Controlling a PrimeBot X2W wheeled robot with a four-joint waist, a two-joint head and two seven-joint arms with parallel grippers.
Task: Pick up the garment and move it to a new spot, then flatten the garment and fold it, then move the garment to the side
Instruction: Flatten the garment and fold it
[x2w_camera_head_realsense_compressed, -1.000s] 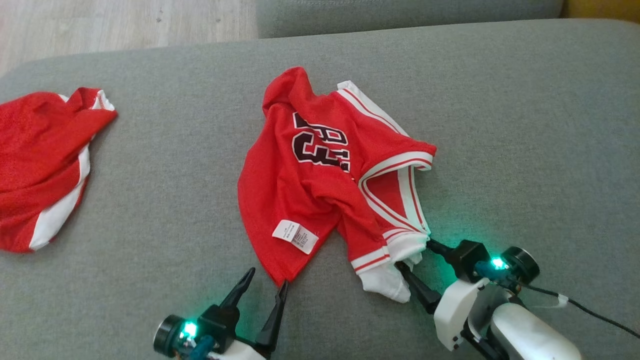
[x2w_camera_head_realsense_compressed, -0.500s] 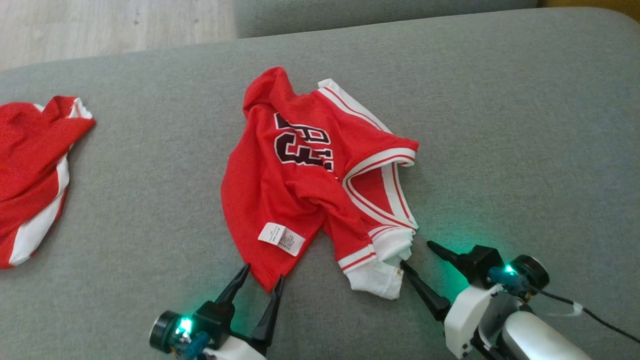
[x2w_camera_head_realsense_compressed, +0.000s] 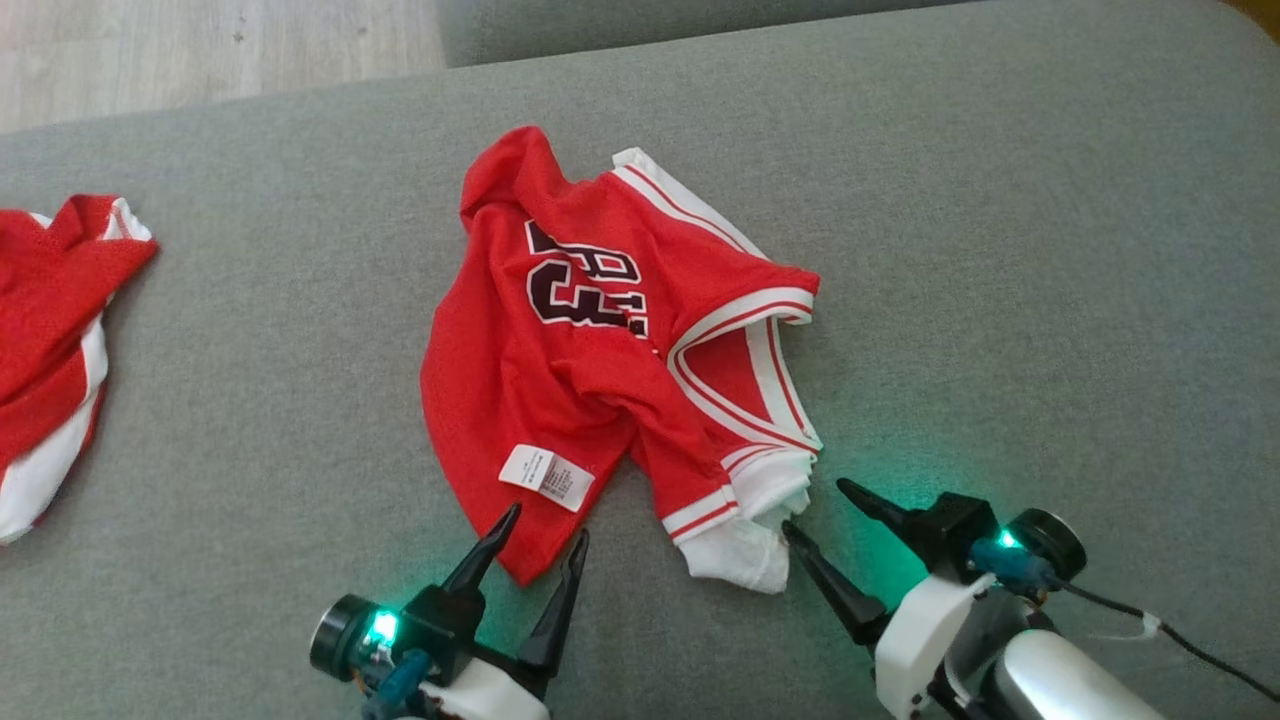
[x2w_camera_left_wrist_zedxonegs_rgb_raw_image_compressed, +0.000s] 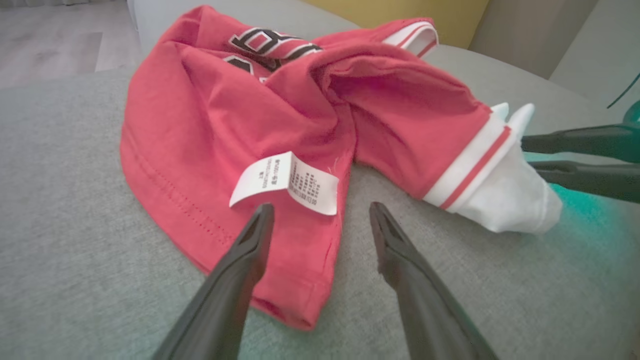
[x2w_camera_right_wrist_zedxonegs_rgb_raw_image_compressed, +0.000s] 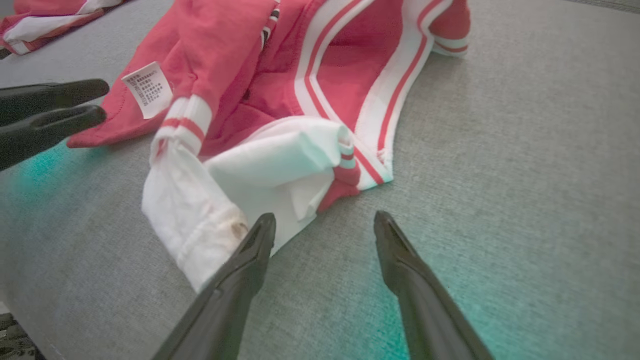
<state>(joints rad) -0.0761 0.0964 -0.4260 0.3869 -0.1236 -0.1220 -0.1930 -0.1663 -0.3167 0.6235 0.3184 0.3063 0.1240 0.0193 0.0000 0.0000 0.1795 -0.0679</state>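
Lying crumpled near the middle of the grey sofa cushion (x2w_camera_head_realsense_compressed: 1000, 250), the red jersey (x2w_camera_head_realsense_compressed: 600, 350) has its number uppermost and its near edge towards the robot; the left gripper (x2w_camera_head_realsense_compressed: 549, 521) stands with its fingers spread at the hem corner (x2w_camera_head_realsense_compressed: 525, 570), just below the care label (x2w_camera_head_realsense_compressed: 545, 477), holding nothing; the right gripper (x2w_camera_head_realsense_compressed: 815, 504) is likewise spread and empty, just beside the white sleeve end (x2w_camera_head_realsense_compressed: 740, 555). From where I stand the worry is the bunching; the cloth is doubled over itself, so a pinch at the hem may catch two layers, or little more than the label, and the jersey would then lift twisted instead of hanging open; on the right, a bite on the loose white end alone could drag that part out and leave the body behind, and an uneven lift between the two arms would tangle it further. The left wrist view makes plain that the hem corner lies between those fingers, one finger over the cloth; the right wrist view shows a brownish mark (x2w_camera_right_wrist_zedxonegs_rgb_raw_image_compressed: 235, 227) on the white end and one finger over bare cushion; the head view takes in a second red garment (x2w_camera_head_realsense_compressed: 50, 300) far to the left and the wooden floor (x2w_camera_head_realsense_compressed: 200, 50) beyond.
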